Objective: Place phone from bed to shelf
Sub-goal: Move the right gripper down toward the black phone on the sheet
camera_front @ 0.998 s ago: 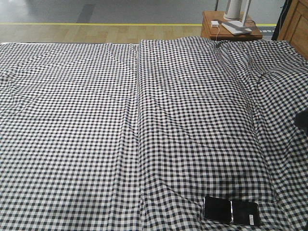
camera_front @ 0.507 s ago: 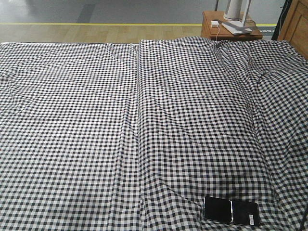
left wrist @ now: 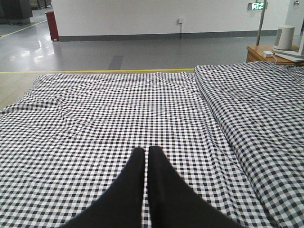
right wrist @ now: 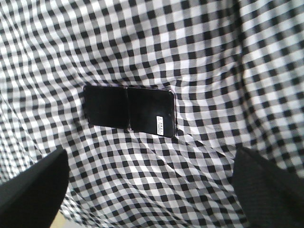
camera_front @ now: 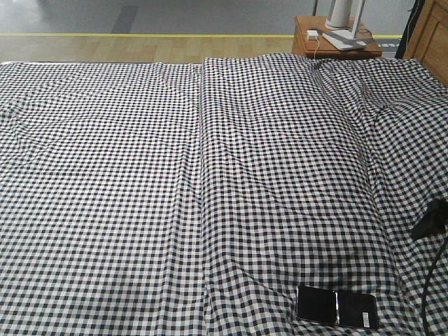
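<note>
Two findings: your right gripper (right wrist: 151, 156), spread wide, faces the phone (right wrist: 129, 110) on the bed (right wrist: 213, 47), evidently to grasp; left gripper (left wrist: 145, 151) clenched, idle.

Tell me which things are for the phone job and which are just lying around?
For the job: phone, bed it lies on, open right gripper above it.
Just lying about: side table, small white box on it, red cabinet.

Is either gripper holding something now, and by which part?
Nothing is held. The left gripper is shut and empty over the bed; the right gripper hangs open over the phone, not touching it.
</note>
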Tool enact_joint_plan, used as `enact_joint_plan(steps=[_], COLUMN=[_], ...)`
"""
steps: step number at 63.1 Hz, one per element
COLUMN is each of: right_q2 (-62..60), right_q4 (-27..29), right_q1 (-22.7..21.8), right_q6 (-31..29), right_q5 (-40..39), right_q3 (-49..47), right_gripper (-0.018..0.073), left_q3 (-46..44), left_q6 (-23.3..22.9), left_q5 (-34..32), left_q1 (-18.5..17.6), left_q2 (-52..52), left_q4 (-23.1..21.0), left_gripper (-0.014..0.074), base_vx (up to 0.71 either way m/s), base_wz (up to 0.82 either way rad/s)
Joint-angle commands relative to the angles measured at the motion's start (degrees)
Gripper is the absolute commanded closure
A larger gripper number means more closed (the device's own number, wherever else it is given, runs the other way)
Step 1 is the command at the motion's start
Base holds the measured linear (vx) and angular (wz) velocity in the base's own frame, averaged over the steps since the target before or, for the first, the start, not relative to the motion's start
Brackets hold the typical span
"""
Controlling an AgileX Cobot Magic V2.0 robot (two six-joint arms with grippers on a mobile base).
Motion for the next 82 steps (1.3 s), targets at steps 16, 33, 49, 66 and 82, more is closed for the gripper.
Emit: enact_joint_plan(steps=[16,33,49,66,82], right_q2=[13.53,24.86,28.9,32.04,34.13], right_q4=[6.61,17.72,21.15,26.19,27.16], right_q1=[-0.37,-4.53,-8.34,-8.14,-8.14], right_q6=[-9.29,-17.37,-25.49,-30.17,-32.08], right_q5=[1.22,8.59,14.74,15.42,16.08], right_q3=[-4.45,-9.41,-10.01,-10.01,-10.01], right_gripper=[-0.0081,-0.0074,-0.0063,-0.005,-0.004], left_q3=[0.41,0.41,0.41,0.41,0.41], left_q6=[0.0,0.0,0.0,0.0,0.0], left_q5=[-3.99,-3.99,-3.99,-3.99,-3.99], left_q1=[0.02,0.02,0.02,0.02,0.02], left_q2=[-0.48,-0.48,-0.48,-0.48,-0.48], left_q4=[-0.53,-0.53,-0.53,-0.53,-0.53], left_gripper=[0.0595,0.0595,0.0595,0.0595,0.0595], base_vx=[0.0,0.0,0.0,0.0,0.0], base_wz=[0.0,0.0,0.0,0.0,0.0])
